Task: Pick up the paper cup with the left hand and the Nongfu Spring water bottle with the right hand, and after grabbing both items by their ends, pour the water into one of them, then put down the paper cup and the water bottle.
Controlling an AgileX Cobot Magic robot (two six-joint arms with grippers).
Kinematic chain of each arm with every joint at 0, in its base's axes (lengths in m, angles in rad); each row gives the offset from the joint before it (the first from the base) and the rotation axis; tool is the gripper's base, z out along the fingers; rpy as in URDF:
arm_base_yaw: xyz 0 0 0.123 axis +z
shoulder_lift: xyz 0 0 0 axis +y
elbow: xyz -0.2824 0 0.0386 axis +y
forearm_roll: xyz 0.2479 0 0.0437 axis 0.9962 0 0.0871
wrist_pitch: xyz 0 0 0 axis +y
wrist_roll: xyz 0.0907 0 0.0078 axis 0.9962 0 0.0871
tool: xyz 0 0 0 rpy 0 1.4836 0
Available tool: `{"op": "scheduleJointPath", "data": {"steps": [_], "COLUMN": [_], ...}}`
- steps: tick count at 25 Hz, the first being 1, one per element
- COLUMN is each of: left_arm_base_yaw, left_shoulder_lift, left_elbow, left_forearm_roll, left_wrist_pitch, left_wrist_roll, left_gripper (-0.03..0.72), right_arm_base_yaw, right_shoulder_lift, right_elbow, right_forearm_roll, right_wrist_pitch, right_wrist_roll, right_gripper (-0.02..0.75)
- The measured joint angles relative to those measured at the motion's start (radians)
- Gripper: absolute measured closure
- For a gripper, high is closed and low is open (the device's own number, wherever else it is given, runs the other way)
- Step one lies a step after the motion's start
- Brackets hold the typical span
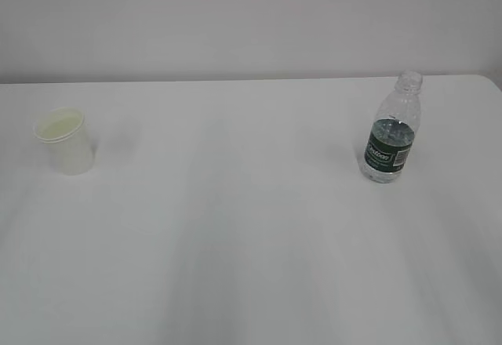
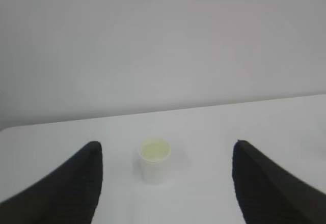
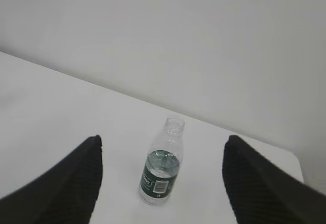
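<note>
The white paper cup (image 1: 67, 142) stands upright on the left of the white table, its pale cream inside showing. In the left wrist view the paper cup (image 2: 155, 160) sits on the table ahead of and between the wide-apart black fingers of my left gripper (image 2: 165, 150), which is open and clear of it. The capless Nongfu Spring water bottle (image 1: 393, 129) stands upright at the right, with clear water (image 1: 390, 135) up to its dark green label. My right gripper (image 3: 163, 145) is open, and the water bottle (image 3: 161, 170) stands ahead between its fingers, untouched. Neither arm shows in the exterior view.
The white table (image 1: 235, 227) runs back to a plain pale wall. Its rounded far right corner (image 1: 490, 81) lies just behind the bottle. A wide stretch of bare tabletop separates cup and bottle.
</note>
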Motion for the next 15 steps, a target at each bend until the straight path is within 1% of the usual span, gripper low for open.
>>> {"op": "scheduleJointPath", "data": {"steps": [4, 6, 9, 12, 15], "left_arm_base_yaw": [0.000, 0.000, 0.000, 0.000, 0.000], "left_shoulder_lift": [-0.032, -0.049, -0.072, -0.093, -0.102], "left_elbow": [0.000, 0.000, 0.000, 0.000, 0.000], "left_forearm_roll": [-0.021, -0.026, -0.036, -0.059, -0.080], "left_wrist_pitch": [0.075, 0.102, 0.135, 0.176, 0.227], "left_wrist_roll": [0.014, 0.017, 0.019, 0.021, 0.029], "left_gripper": [0.121, 0.121, 0.122, 0.123, 0.123], "right_arm_base_yaw": [-0.057, -0.063, -0.063, -0.063, -0.063], "right_shoulder_lift": [-0.087, -0.126, -0.173, -0.220, -0.270], "right_elbow": [0.000, 0.000, 0.000, 0.000, 0.000], "right_forearm_roll": [-0.045, -0.087, -0.209, -0.306, -0.343], "right_wrist_pitch": [0.096, 0.143, 0.205, 0.273, 0.344], "right_wrist_roll": [0.020, 0.062, 0.194, 0.295, 0.346], "right_gripper": [0.180, 0.180, 0.180, 0.181, 0.182]}}
